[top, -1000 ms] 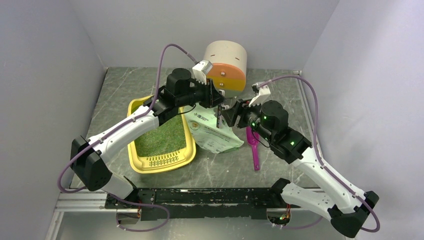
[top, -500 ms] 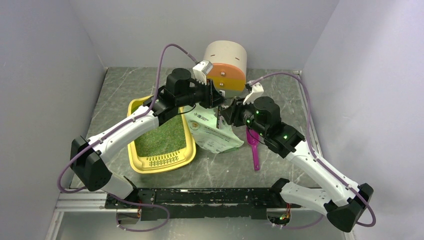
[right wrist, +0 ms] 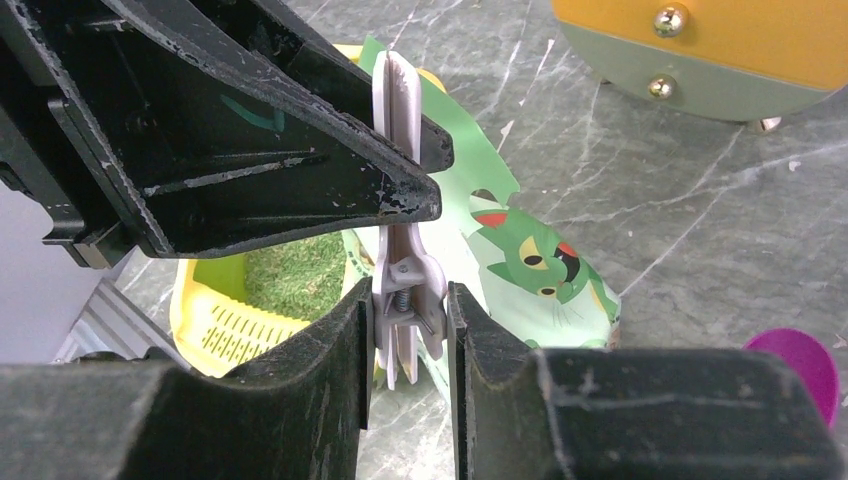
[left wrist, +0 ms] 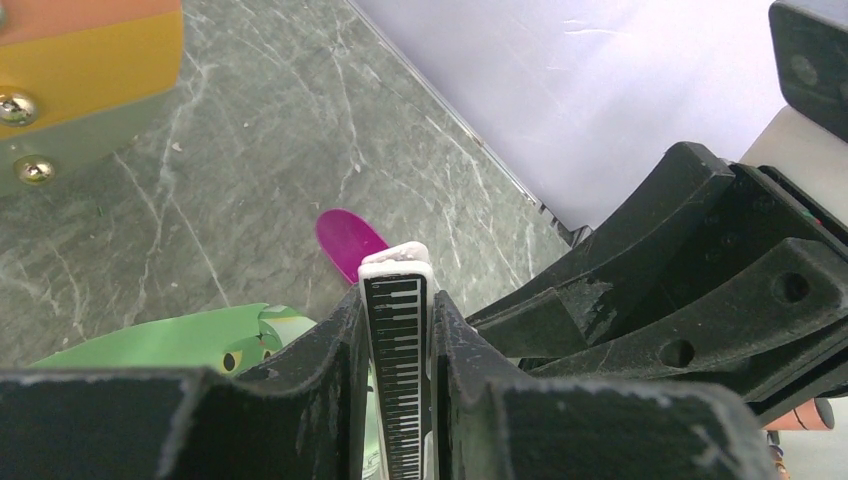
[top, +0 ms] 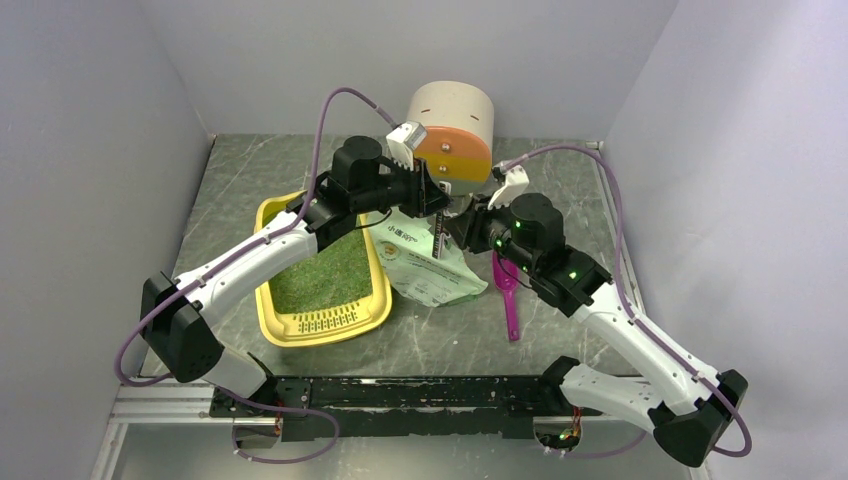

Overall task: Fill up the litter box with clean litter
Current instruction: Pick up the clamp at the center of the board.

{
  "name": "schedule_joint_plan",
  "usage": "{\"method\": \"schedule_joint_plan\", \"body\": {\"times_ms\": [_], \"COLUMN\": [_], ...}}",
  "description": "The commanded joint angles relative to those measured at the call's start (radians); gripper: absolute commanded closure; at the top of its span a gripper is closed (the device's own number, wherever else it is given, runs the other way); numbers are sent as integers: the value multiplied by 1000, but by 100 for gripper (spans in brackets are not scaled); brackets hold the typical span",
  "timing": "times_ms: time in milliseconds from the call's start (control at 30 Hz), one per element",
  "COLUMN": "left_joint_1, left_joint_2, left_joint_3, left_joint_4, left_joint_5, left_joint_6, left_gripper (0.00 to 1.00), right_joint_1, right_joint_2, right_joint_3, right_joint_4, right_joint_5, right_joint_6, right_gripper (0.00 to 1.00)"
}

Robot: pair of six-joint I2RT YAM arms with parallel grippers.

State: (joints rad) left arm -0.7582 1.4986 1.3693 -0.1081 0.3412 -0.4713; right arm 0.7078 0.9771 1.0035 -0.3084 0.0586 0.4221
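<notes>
The yellow litter box [top: 268, 305] lies left of centre with greenish clean litter [top: 322, 272] spread inside it; the right wrist view shows its slotted end [right wrist: 225, 325] and some litter [right wrist: 296, 275]. A pale green printed bag [top: 428, 268] lies beside it, and a white bag clip [left wrist: 398, 345] with a black scale stands over the bag. My left gripper [left wrist: 398, 300] is shut on the clip's long bar. My right gripper [right wrist: 407, 292] is shut on the clip's spring end [right wrist: 405, 290], facing the left fingers [right wrist: 250, 150].
A round beige, orange and yellow drawer cabinet [top: 455, 130] stands at the back, close behind both grippers. A magenta scoop [top: 511, 300] lies on the marble table to the right of the bag, under my right arm. Grey walls enclose the table on three sides.
My right arm has shifted only slightly and its jaws have narrowed onto the clip's spring end. The left arm, bag and litter box have not moved.
</notes>
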Motion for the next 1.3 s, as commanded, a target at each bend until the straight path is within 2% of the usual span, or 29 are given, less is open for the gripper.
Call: {"method": "schedule_joint_plan", "body": {"times_ms": [0,133,267,400,500,667,700,867,1033,1167,1267], "left_joint_1": [-2,-1,-1,0,0,4,5,7,10,10,11], "left_joint_2": [-26,-28,-31,-26,-31,-33,-30,-36,-37,-38,-41], "left_joint_3": [-7,-7,-6,0,-3,-12,-11,-20,-19,-20,-25], "left_joint_4": [33,39,44,34,32,50,50,65,61,63,68], "left_joint_5": [35,45,53,56,51,52,54,47,51,51,53], "left_joint_6": [-11,-15,-15,-7,-6,-20,-22,-30,-29,-30,-33], "left_gripper": [95,95,95,95,95,95,95,95,95,95,95], "right_joint_1": [-4,-5,-16,-29,-40,-53,-53,-55,-55,-55,-55], "right_joint_2": [-16,-23,-22,-23,-29,-20,-19,-23,-40,-32,-24], "right_joint_3": [-6,-14,-16,-22,-26,-17,-17,-22,-41,-34,-27], "right_joint_4": [52,62,55,71,73,55,55,54,57,52,41], "right_joint_5": [-51,-48,-52,-79,-89,-133,-140,-154,-143,-155,-138], "right_joint_6": [-15,-10,-13,-4,-1,-16,-17,-14,-11,-11,-12], "right_gripper": [78,59,57,60,67,94,97,63,58,66,81]}}
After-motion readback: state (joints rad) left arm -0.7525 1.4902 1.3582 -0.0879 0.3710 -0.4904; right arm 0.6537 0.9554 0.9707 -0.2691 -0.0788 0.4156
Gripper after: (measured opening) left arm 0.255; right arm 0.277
